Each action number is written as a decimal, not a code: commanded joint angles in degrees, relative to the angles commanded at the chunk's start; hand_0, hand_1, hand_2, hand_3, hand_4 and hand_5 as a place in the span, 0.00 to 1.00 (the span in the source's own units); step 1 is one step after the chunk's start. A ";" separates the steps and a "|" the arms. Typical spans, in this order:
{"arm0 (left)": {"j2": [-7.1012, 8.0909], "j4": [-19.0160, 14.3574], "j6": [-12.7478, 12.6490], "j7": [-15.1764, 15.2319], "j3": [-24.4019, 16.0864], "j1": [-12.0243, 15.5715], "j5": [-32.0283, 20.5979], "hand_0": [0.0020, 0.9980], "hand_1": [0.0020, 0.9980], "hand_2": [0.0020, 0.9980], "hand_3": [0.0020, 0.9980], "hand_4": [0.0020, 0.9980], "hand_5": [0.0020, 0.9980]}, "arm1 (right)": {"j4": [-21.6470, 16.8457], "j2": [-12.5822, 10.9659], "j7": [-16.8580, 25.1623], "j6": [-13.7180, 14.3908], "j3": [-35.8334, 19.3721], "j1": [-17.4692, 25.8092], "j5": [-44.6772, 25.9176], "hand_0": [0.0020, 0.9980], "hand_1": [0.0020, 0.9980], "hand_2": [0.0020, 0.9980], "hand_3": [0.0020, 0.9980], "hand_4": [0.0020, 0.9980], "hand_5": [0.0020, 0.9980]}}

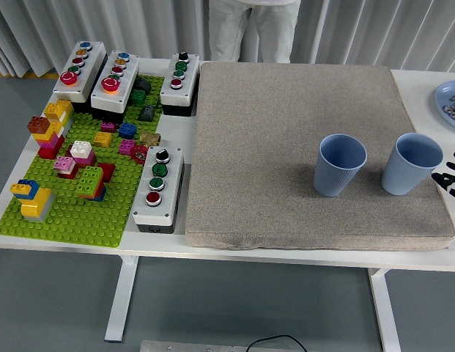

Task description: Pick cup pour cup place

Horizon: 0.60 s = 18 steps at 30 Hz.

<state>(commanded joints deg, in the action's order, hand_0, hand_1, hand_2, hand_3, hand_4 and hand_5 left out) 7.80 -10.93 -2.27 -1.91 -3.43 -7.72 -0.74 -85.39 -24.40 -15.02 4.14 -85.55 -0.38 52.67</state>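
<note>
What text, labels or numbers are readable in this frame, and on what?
None readable.
Two light blue ribbed plastic cups: plain, no print.
White push-button control boxes: any marks by the buttons are too small to read.
Coloured toy bricks on the green baseplate: no lettering visible.

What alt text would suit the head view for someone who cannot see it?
Two upright blue cups stand on a grey mat as the robot's right hand enters at the right edge. Left of the mat lie button boxes and a green brick baseplate; a person stands behind.
</note>
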 joint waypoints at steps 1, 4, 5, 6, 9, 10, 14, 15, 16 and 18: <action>-0.01 0.00 0.00 0.00 0.01 0.02 -0.06 0.70 0.72 0.73 0.63 0.49 0.93 | -0.08 -0.04 -0.04 -0.09 0.08 0.08 -0.04 0.90 0.84 0.88 0.91 0.84 0.41; -0.06 0.01 0.00 0.05 0.13 0.08 -0.22 0.70 0.72 0.73 0.63 0.49 0.93 | -0.52 0.12 -0.06 0.30 0.49 0.27 0.11 0.90 0.84 0.88 0.91 0.84 0.41; -0.07 0.02 0.00 0.04 0.12 0.11 -0.22 0.70 0.72 0.73 0.63 0.49 0.93 | -0.72 0.15 -0.03 0.47 0.73 0.30 0.28 0.90 0.84 0.88 0.91 0.84 0.41; -0.08 0.02 0.01 0.02 0.10 0.10 -0.19 0.70 0.72 0.73 0.63 0.49 0.93 | -0.86 0.18 0.00 0.61 0.95 0.28 0.47 0.90 0.84 0.88 0.91 0.84 0.41; -0.11 0.01 0.02 -0.04 0.01 0.07 0.06 0.70 0.72 0.73 0.63 0.49 0.93 | -1.05 0.41 0.13 1.13 1.55 0.12 0.87 0.90 0.84 0.88 0.91 0.84 0.41; -0.12 0.01 0.01 -0.04 -0.01 0.08 0.03 0.70 0.72 0.73 0.63 0.49 0.93 | -1.12 0.50 0.26 1.50 1.87 0.03 1.06 0.90 0.84 0.88 0.91 0.84 0.41; -0.19 0.02 0.01 -0.10 -0.15 0.09 0.22 0.70 0.72 0.73 0.62 0.49 0.93 | -1.30 0.75 0.33 1.94 2.47 -0.12 1.27 0.90 0.84 0.88 0.91 0.84 0.42; -0.22 0.02 0.02 -0.10 -0.14 0.12 0.13 0.70 0.72 0.73 0.62 0.49 0.93 | -1.35 0.88 0.38 2.01 2.67 -0.11 1.38 0.90 0.84 0.88 0.91 0.84 0.42; -0.25 0.02 0.03 -0.10 -0.13 0.14 0.09 0.70 0.72 0.73 0.62 0.49 0.93 | -1.31 1.03 0.43 2.06 2.85 -0.12 1.47 0.90 0.84 0.88 0.91 0.84 0.42; -0.29 0.02 0.04 -0.10 -0.13 0.18 0.05 0.70 0.72 0.73 0.62 0.49 0.93 | -1.22 1.22 0.48 2.11 3.06 -0.15 1.56 0.90 0.84 0.88 0.91 0.84 0.42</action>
<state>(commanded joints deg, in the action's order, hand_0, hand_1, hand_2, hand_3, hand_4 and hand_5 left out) 7.51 -10.91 -2.23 -2.00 -3.56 -7.54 -0.69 -86.61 -23.18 -14.54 6.25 -82.49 -0.53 54.24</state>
